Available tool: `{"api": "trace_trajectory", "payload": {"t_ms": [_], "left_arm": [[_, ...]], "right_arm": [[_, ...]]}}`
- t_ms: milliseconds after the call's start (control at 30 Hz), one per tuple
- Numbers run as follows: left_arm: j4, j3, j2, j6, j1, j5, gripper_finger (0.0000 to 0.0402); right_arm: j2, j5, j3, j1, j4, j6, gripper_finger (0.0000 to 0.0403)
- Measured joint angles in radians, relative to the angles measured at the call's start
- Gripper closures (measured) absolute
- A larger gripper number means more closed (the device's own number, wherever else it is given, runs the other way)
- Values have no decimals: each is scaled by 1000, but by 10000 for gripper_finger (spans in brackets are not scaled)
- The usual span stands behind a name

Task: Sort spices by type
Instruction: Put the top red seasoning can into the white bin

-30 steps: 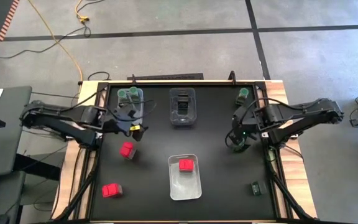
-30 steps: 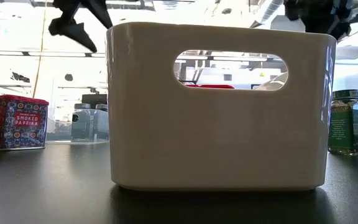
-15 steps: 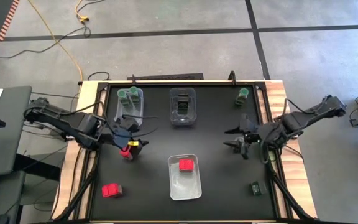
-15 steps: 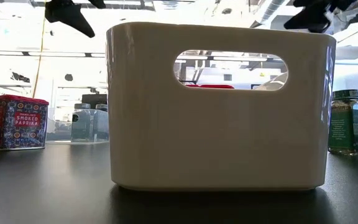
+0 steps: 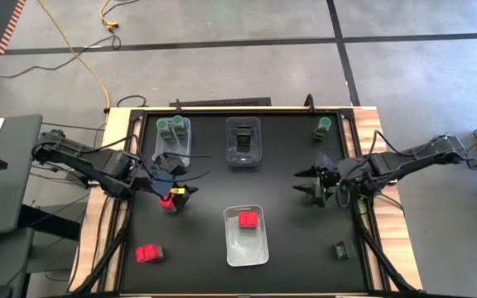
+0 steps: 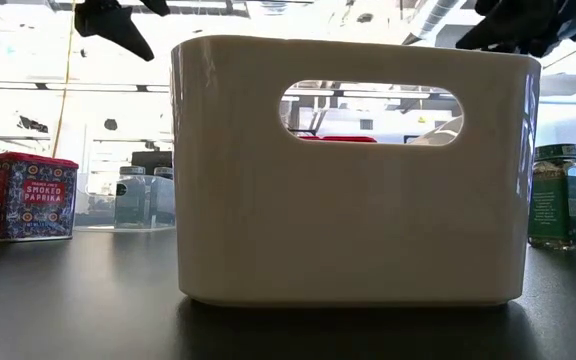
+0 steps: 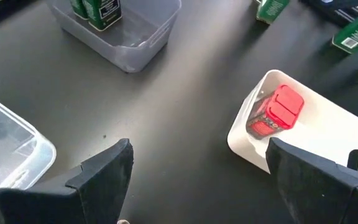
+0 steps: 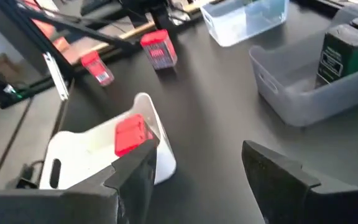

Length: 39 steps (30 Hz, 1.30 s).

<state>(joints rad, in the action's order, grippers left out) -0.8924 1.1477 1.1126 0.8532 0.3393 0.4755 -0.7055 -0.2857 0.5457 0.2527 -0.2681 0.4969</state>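
My left gripper (image 5: 173,192) hangs open above a red packet (image 5: 169,202) near the table's left side, with only bare table between its fingers (image 7: 197,180). My right gripper (image 5: 303,182) is open at the right and points toward the table's left, holding nothing (image 8: 197,168). A white bin (image 5: 247,248) near the front holds one red packet (image 5: 248,219). Another red packet (image 5: 148,253) stands at the near left. Two green-lidded jars (image 5: 172,124) stand in a clear bin (image 5: 173,147). Dark boxes (image 5: 243,136) sit in a grey bin (image 5: 243,159).
A lone green-lidded jar (image 5: 324,127) stands at the far right, and a dark box (image 5: 340,250) lies at the near right. The low view is mostly filled by the white bin's wall (image 6: 353,200). Raised black rails edge the black tabletop (image 5: 292,240).
My left gripper has swung from beside the clear bin toward the table's near edge, stopping over the red packet. My right gripper has tipped up from pointing down to nearly level, facing the table's left, while its arm drew back and sank. No spice has moved.
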Motion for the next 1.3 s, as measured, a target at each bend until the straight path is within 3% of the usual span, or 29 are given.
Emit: {"api": "trace_trajectory", "payload": {"t_ms": [133, 367, 533, 1000, 1300], "left_arm": [[-6, 0, 0, 14, -5, 19, 52], [-210, -5, 12, 328, -45, 25, 52], [-303, -41, 40, 426, -66, -61, 52], [-280, -201, 85, 488, -68, -219, 52], [-117, -308, 84, 476, -68, -313, 52]], "right_arm": [[-5, 0, 0, 0, -24, 0, 137], [-4, 0, 1, 0, -20, 0, 137], [-4, 0, 1, 0, -25, 0, 137], [-4, 1, 1, 0, -43, 0, 137], [-4, 1, 1, 0, -42, 0, 137]]}}
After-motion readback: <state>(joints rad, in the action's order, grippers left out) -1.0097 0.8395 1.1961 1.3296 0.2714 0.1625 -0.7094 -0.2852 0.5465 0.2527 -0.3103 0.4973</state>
